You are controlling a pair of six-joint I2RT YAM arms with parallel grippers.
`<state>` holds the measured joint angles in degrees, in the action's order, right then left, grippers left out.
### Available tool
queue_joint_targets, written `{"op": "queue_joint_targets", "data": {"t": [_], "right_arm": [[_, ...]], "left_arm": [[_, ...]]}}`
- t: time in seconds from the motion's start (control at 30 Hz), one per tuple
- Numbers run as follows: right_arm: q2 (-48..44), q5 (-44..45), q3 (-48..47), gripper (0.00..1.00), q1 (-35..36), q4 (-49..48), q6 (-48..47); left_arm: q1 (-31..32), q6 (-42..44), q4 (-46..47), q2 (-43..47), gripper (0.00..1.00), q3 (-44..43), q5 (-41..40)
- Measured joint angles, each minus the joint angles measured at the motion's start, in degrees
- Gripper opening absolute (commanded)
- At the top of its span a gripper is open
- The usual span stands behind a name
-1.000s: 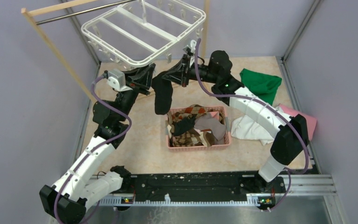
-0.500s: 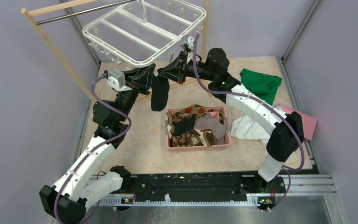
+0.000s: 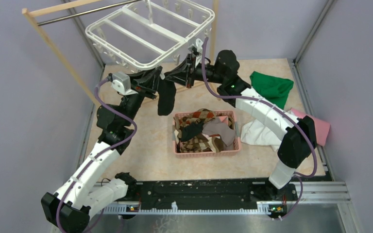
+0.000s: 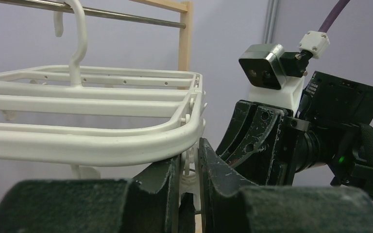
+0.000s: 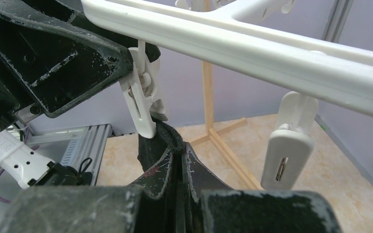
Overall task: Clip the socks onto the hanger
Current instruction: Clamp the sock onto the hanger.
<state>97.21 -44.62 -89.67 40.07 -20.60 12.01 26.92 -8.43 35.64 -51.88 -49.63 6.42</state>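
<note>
Well, my left gripper [image 4: 189,165] is squeezed onto one clip [image 5: 143,104] of the hanger [image 4: 102,145], the white peg pinched between my two fingers just under the rounded corner of the frame, which passes right above that hand. My right gripper [image 5: 179,154] is clamped tight on the cuff of the black sock [image 5: 151,145] and holds it up directly in front of my left hand, fingertips almost meeting it. The cuff touches the lower end of the pinched clip, but I cannot tell whether the clip's mouth has it or the cloth only rests against it. From above, the rest of the sock hangs straight down below both hands, clear of the table. Another clip [image 5: 289,150] dangles free from the rim, off to the right of my right hand. Below and nearer my bases sits the pink basket [image 3: 206,151] with a dark sock and other clothes [image 3: 201,128] heaped inside it.
</note>
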Motion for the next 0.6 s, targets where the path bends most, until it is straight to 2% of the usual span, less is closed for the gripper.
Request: {"op": "queue_joint_targets", "data": {"t": [0.6], "right_arm": [[-2.3, -2.9, 4.9, 0.00, -0.9, -2.6, -0.6]], "left_arm": [[0.0, 0.2, 0.0, 0.0, 0.18, 0.0, 1.4]]}}
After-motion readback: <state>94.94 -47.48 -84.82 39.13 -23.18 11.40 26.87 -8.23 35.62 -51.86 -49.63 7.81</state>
